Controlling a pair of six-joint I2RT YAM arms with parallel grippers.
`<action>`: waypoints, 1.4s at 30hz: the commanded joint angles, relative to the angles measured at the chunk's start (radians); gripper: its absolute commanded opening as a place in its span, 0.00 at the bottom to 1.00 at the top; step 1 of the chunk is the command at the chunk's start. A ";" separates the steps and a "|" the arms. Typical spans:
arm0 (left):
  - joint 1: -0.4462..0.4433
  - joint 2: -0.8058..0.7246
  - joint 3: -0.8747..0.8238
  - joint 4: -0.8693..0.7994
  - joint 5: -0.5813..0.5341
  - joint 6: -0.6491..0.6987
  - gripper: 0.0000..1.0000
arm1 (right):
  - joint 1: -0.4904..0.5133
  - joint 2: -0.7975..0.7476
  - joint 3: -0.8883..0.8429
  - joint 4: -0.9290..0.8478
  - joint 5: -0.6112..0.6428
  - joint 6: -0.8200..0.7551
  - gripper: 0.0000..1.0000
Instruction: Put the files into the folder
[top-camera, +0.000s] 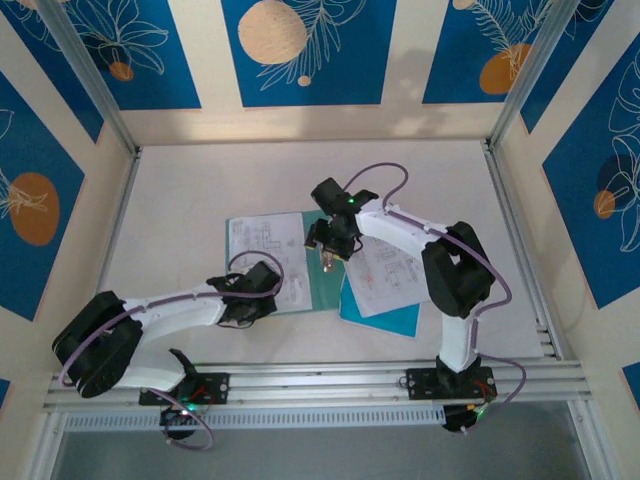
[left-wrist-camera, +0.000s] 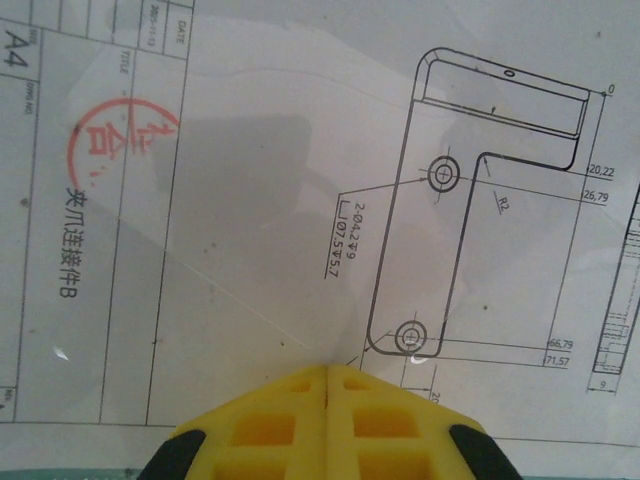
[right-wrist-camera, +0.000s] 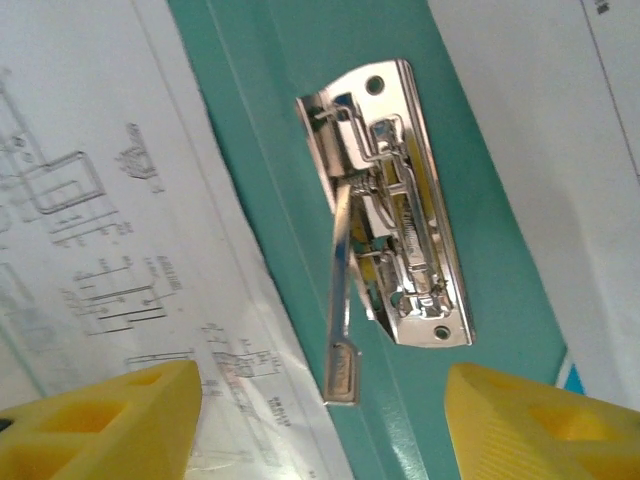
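Note:
The teal folder lies open in the middle of the table. One printed file sheet lies on its left leaf and another to the right, on a separate blue folder. My left gripper is shut with nothing between its fingers. Its yellow fingertips rest on the left sheet, near a drawn bracket. My right gripper hovers open over the spine. In the right wrist view the gripper straddles the teal spine. The silver clip has its lever raised, beside the sheet's edge.
Aluminium rails run along the table's near edge by the arm bases. Cream walls with blue leaf panels enclose the white table at the back and sides. A purple cable loops above the right arm.

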 joint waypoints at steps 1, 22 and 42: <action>0.015 0.005 -0.035 -0.132 -0.025 0.019 0.00 | -0.001 -0.035 -0.065 0.076 -0.077 0.161 0.68; 0.020 0.017 -0.019 -0.134 -0.015 0.058 0.00 | -0.029 0.004 -0.151 0.377 -0.182 0.596 0.69; 0.031 -0.015 -0.029 -0.165 -0.016 0.088 0.00 | -0.140 0.164 0.093 0.378 -0.234 0.528 0.66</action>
